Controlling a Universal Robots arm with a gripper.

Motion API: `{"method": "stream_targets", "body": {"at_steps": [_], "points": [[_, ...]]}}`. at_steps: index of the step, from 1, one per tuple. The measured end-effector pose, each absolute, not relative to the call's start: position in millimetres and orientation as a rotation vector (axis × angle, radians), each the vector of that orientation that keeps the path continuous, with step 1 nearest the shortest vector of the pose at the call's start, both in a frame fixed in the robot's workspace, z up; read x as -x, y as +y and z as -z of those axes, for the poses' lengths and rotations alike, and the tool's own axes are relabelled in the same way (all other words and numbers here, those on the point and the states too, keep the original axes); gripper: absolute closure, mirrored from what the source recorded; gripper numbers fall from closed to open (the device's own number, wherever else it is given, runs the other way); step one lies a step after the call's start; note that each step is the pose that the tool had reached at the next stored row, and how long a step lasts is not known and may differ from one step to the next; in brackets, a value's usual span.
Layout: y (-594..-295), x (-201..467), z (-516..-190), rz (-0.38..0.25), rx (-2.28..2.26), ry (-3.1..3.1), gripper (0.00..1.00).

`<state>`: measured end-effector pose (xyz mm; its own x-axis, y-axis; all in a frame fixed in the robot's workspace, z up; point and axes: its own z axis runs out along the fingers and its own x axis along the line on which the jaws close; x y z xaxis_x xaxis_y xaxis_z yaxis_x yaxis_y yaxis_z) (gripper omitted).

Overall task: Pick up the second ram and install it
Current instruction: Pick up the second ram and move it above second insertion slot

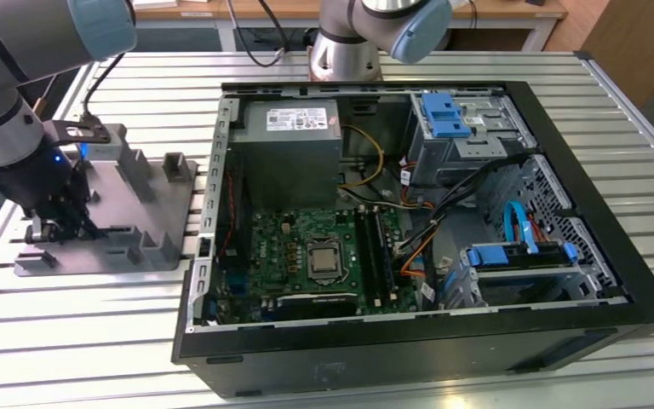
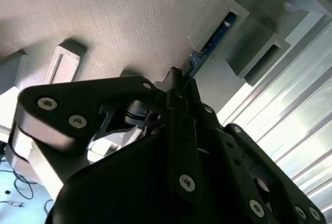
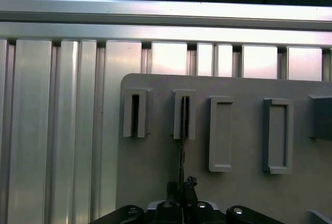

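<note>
The second ram [image 2: 212,40] is a thin blue-green stick standing on edge in a slot of the grey plastic holder [image 1: 134,204], at the exterior view's left. In the first wrist view the second ram [image 3: 182,146] is a dark line running from a slotted post of the holder [image 3: 155,130] down to my gripper [image 3: 181,186]. My gripper [image 1: 60,223] is low over the holder's near end. In the second wrist view the black fingers [image 2: 181,97] of my gripper [image 2: 179,79] are closing on one end of the stick. The rest of the stick lies in its slot.
An open computer case [image 1: 599,247] lies on the slatted metal table [image 1: 77,341], to the exterior view's right of the holder. Inside are a green motherboard [image 1: 293,256] with black slots [image 1: 378,247], a grey power-supply box [image 1: 287,128], cables and blue drive bays [image 1: 452,115].
</note>
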<state>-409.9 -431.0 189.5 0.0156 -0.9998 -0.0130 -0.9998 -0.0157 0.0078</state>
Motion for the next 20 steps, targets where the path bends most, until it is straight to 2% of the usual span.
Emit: {"method": "stream_targets", "body": {"at_steps": [2, 20], "points": [[-431.0, 409.9, -189.5, -0.023, 2.236, 2.201, 0.86], [-431.0, 410.0, -191.9, -0.025, 2.236, 2.201, 0.86]]}}
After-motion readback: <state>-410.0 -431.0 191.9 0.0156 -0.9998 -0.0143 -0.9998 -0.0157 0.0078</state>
